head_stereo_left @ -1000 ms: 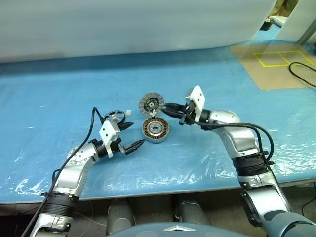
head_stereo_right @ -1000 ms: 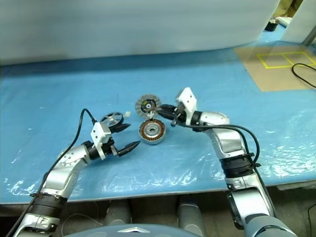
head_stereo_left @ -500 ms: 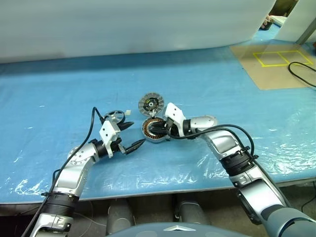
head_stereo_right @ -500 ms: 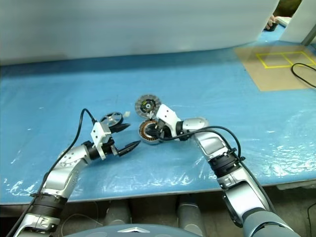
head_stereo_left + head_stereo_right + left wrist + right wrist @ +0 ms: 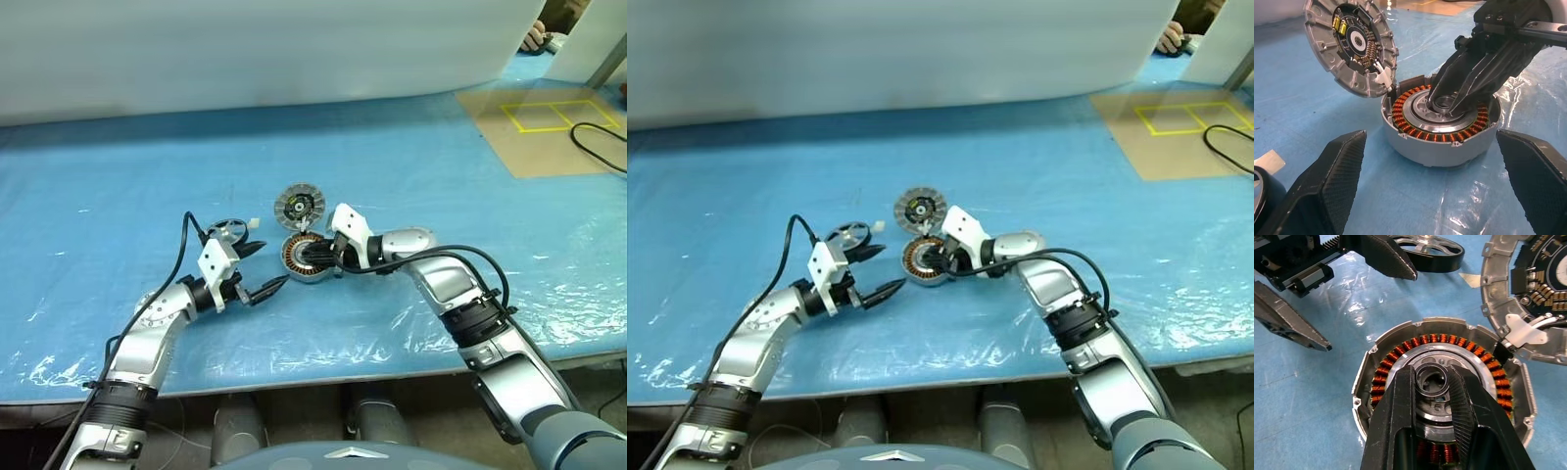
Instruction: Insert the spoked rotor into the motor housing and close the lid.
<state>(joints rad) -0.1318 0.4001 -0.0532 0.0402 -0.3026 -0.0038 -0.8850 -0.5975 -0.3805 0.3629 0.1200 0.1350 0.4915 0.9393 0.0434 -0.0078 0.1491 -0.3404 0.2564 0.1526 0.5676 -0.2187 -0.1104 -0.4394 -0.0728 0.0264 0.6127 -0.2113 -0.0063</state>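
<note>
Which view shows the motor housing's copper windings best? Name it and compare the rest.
The right wrist view: it looks straight down into the motor housing, showing nearly the full winding ring around the right gripper. The left wrist view shows it obliquely; both eye views show it small, half covered by that gripper.

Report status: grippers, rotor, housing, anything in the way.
Right gripper pinching motor housing hub. Left gripper open, idle. Spoked rotor on table; lid leaning against housing rim.

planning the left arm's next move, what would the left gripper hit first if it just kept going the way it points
Most likely the motor housing: the left wrist view puts it dead ahead between the open fingers of the left gripper, with the right gripper on its hub. Depth is hard to judge.
</note>
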